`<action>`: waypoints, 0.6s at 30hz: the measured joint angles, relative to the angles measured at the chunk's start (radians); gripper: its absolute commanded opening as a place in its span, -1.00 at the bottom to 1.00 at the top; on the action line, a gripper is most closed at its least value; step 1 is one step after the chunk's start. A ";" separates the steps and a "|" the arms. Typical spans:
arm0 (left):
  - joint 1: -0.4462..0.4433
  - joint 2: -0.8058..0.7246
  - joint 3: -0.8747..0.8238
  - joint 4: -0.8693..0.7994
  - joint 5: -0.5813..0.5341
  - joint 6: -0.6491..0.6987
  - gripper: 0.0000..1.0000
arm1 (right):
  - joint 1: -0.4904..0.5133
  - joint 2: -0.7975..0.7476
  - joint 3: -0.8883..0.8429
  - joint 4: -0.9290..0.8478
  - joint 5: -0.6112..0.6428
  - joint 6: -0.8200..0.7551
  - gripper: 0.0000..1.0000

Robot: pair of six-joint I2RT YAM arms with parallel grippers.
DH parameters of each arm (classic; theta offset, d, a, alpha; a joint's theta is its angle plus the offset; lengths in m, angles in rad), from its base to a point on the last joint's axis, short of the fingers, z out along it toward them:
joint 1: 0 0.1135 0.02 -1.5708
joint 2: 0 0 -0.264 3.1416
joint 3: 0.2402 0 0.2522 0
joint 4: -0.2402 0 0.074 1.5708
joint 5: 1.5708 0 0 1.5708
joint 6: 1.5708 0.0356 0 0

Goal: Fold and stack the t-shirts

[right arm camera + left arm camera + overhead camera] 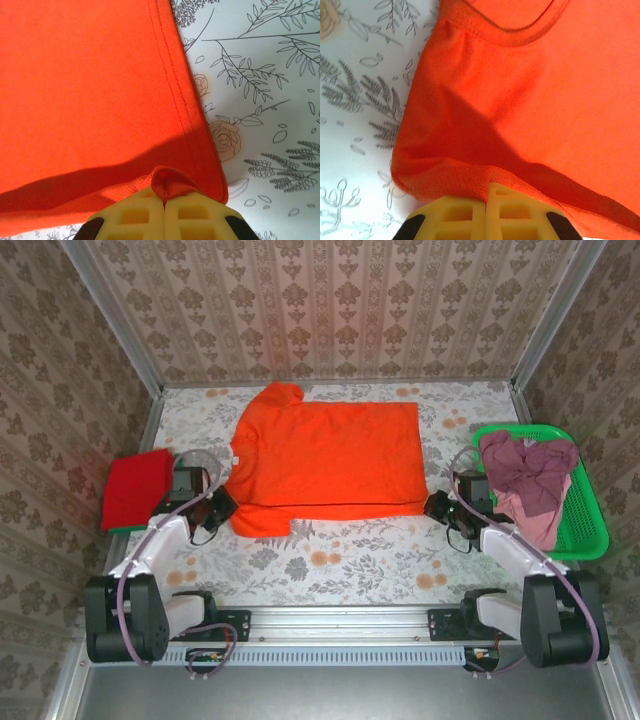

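Orange t-shirt [330,455] spread on bench [350,560]; our left gripper [486,200], right gripper [164,197] pinched shut on its near corners. We should lift both evenly, keeping fold straight, cloth taut.

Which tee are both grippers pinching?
The orange tee, spread flat, near edge pinched by left gripper and right gripper; red tee lies folded at left, mauve tees heaped in basket.

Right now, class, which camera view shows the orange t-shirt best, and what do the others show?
Top external: the whole orange t-shirt lies spread out. Left wrist shows its collar end, pinched by the left gripper; right wrist its hemmed corner, pinched by the right gripper.
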 measured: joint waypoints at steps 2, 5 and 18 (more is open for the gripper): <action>0.000 -0.033 -0.013 -0.031 0.000 0.000 -1.00 | 0.000 -0.050 -0.010 -0.032 0.000 0.006 -1.00; 0.000 -0.068 -0.035 -0.064 0.000 0.000 -1.00 | 0.000 -0.129 -0.027 -0.084 0.000 0.021 -1.00; 0.000 -0.080 -0.071 -0.090 0.008 -0.004 -1.00 | 0.003 -0.285 -0.123 -0.204 -0.023 0.119 -1.00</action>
